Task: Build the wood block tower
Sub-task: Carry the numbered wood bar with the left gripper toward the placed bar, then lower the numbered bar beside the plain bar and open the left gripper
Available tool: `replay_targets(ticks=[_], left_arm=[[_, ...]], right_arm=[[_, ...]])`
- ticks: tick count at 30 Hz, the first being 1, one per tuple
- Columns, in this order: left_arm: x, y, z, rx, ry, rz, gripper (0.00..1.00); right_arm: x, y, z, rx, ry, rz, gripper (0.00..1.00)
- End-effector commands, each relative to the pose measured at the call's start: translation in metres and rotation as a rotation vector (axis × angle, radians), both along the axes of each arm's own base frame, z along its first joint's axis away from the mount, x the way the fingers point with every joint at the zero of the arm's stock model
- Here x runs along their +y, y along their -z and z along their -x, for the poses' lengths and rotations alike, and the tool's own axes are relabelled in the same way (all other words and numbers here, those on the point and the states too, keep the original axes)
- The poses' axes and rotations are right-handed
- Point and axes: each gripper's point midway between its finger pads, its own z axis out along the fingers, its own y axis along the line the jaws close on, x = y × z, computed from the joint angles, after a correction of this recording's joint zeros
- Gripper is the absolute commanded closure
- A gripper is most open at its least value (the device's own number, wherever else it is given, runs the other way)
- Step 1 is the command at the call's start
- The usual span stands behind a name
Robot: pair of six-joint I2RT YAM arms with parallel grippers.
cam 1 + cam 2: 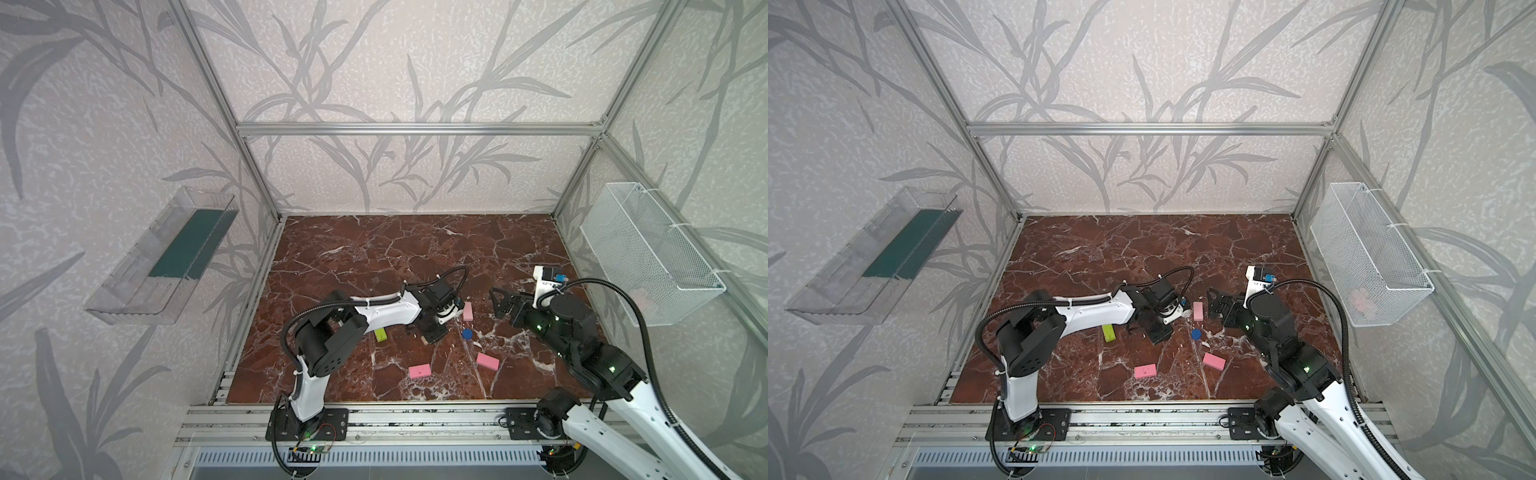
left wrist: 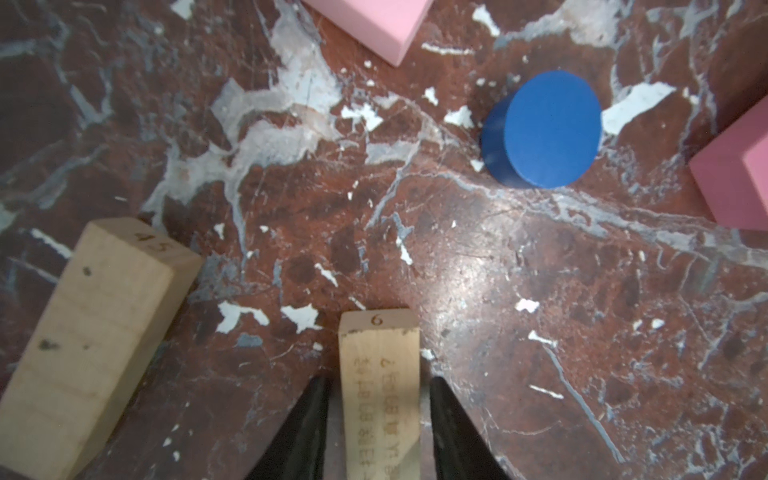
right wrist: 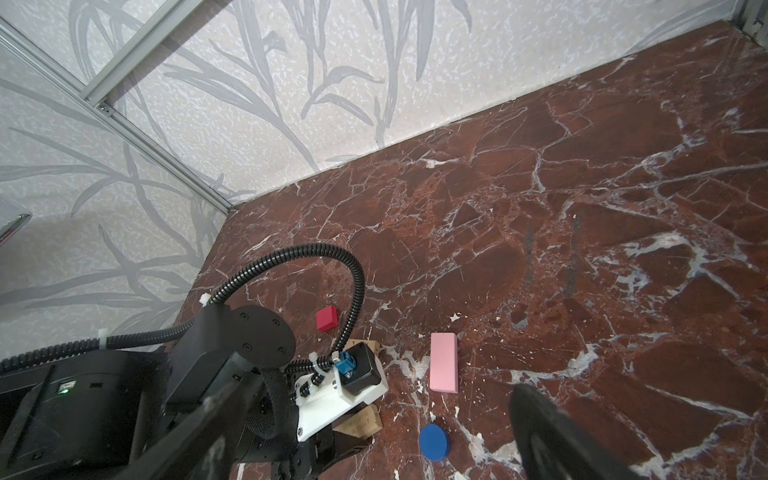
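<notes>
My left gripper point(image 2: 379, 380) is open and straddles a tan bar point(image 2: 378, 345) marked 6 that lies on the table, with a thin gap on each side. A second tan bar point(image 2: 95, 332) lies beside it. The blue disc point(image 1: 467, 333) rests just past them. Three pink bars point(image 1: 468, 311) point(image 1: 419, 371) point(image 1: 487, 361) and the lime-green bar point(image 1: 380, 335) lie singly. One red cube point(image 3: 326, 319) sits behind the left arm. My right gripper point(image 1: 498, 303) hovers wide open and empty, right of the far pink bar. No tower shows.
The marble tabletop point(image 1: 374, 257) is walled on three sides. A clear plastic shelf point(image 1: 162, 257) hangs on the left wall and a white wire basket point(image 1: 648, 253) on the right wall. An aluminium rail point(image 1: 415, 415) runs along the front edge.
</notes>
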Motion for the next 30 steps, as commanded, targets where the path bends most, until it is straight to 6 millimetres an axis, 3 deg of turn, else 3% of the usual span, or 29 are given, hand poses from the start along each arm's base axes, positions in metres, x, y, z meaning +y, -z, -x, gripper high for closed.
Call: replay_targets(ticks=[1, 4, 14, 21, 27, 30], left_arm=[[0.005, 0.006, 0.004, 0.005, 0.031, -0.040, 0.46], [0.003, -0.001, 0.003, -0.006, 0.026, -0.022, 0.41], [-0.001, -0.042, -0.004, -0.078, 0.025, 0.044, 0.39], [-0.001, -0.083, -0.005, -0.139, 0.008, 0.118, 0.38], [0.019, -0.126, -0.013, -0.268, -0.110, 0.184, 0.40], [0.040, -0.154, -0.023, -0.376, -0.252, 0.243, 0.42]], right_arm=[[-0.004, -0.005, -0.001, -0.013, 0.019, 0.000, 0.01], [-0.004, -0.005, -0.001, -0.012, 0.019, -0.005, 0.01], [-0.005, -0.012, 0.002, -0.026, 0.017, -0.008, 0.01], [-0.002, -0.011, 0.001, -0.018, 0.002, -0.010, 0.01], [0.012, 0.001, -0.003, 0.024, -0.053, 0.000, 0.01], [0.028, 0.016, -0.006, 0.069, -0.114, -0.012, 0.17]])
